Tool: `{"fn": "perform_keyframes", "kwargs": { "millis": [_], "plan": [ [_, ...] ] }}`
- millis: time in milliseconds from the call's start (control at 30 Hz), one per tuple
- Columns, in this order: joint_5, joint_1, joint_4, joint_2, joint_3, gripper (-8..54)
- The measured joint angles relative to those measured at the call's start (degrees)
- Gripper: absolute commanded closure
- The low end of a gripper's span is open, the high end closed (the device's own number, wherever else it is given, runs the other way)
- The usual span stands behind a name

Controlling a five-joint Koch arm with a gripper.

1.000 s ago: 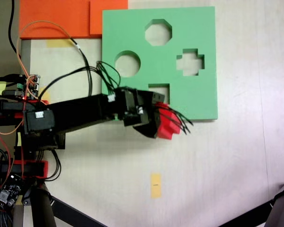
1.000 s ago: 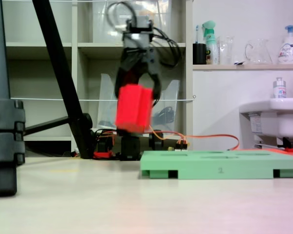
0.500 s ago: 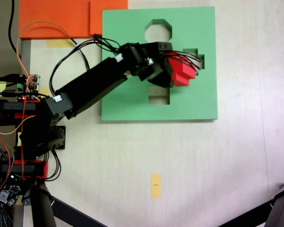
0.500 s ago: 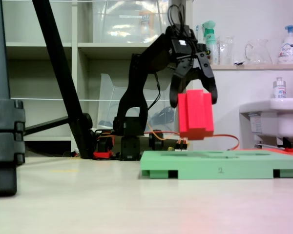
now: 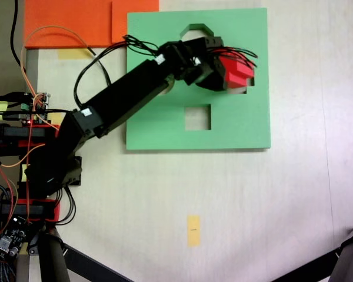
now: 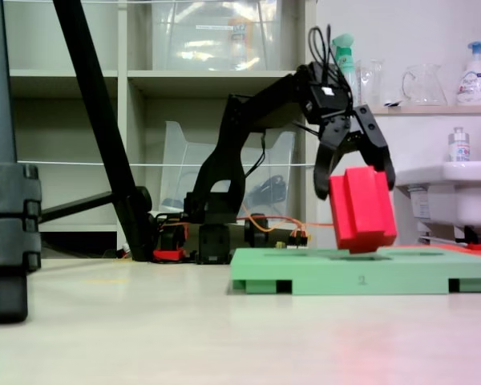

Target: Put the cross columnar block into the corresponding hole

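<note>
Two jaws of the gripper (image 6: 353, 178) clamp the top of the red block (image 6: 362, 210), which hangs tilted with its lower end at the top face of the green board (image 6: 361, 280). From above, the block (image 5: 237, 73) covers most of the cross hole (image 5: 251, 77), near the board's (image 5: 235, 126) right side, above the square cutout (image 5: 197, 117).

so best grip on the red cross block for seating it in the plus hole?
Take the cross columnar block at its upper end, from above, as the gripper does now. Its long axis stands near upright, slightly tilted, so fingers on two opposite arms up top leave the lower end free to enter the plus-shaped hole in the green board.
</note>
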Motion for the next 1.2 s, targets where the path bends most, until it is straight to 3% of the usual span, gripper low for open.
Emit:
{"fn": "perform_keyframes", "kwargs": {
  "millis": [1200],
  "plan": [
    [2.9,0.4,3.2,-1.9,-1.6,23.6]
  ]
}}
